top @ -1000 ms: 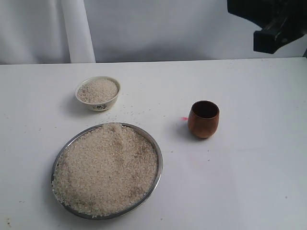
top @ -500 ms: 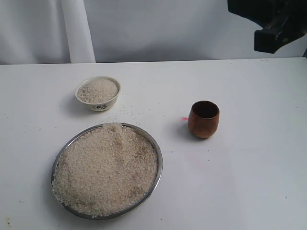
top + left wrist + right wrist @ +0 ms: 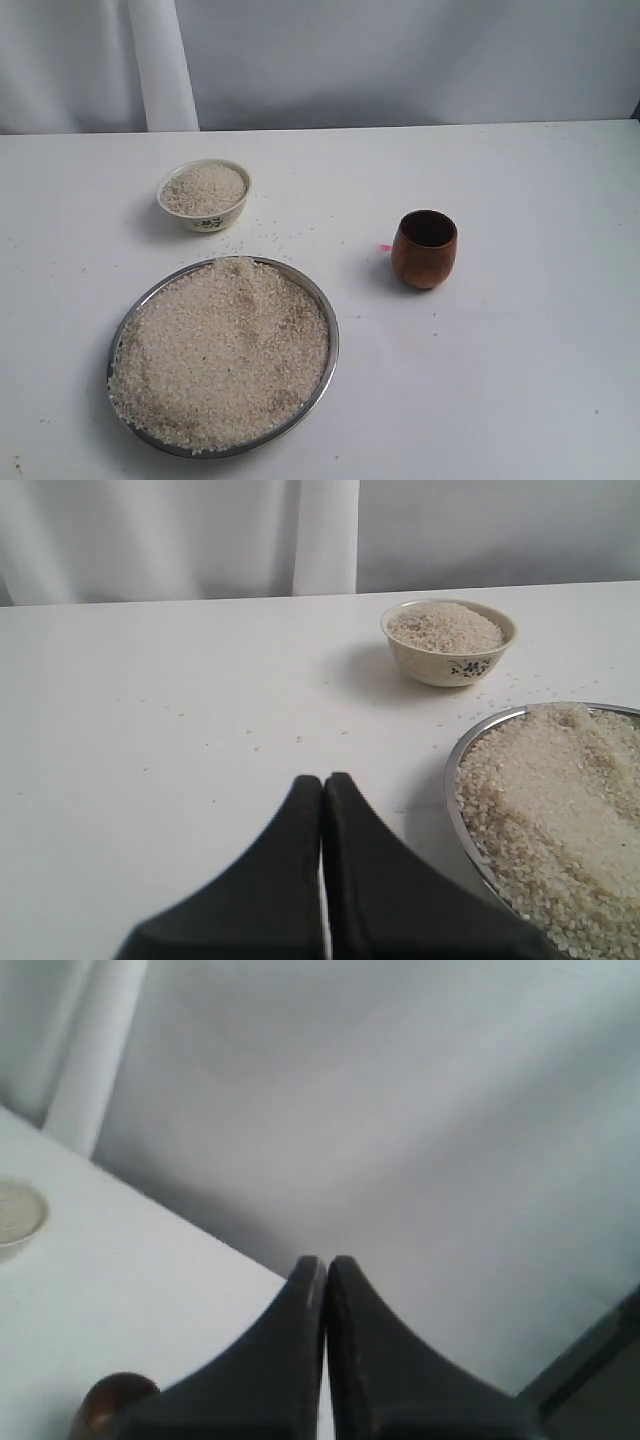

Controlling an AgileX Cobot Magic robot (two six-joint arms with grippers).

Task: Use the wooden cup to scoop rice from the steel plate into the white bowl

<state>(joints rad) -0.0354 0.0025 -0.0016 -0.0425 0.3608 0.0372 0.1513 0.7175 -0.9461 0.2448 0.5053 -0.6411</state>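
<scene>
The steel plate lies at the front left, heaped with rice. Behind it stands the white bowl, filled with rice to its rim. The wooden cup stands upright and empty to the right of the plate, with nothing touching it. No gripper shows in the exterior view. In the left wrist view my left gripper is shut and empty over bare table, beside the plate's rim, with the bowl beyond. My right gripper is shut and empty; the cup shows at the frame's edge.
Loose grains are scattered on the white table around the bowl and plate. A small pink mark sits just left of the cup. A white curtain hangs behind the table's far edge.
The right arm, dark at the top right of the exterior view before, has left that view. The cup, bowl and plate have not moved.
</scene>
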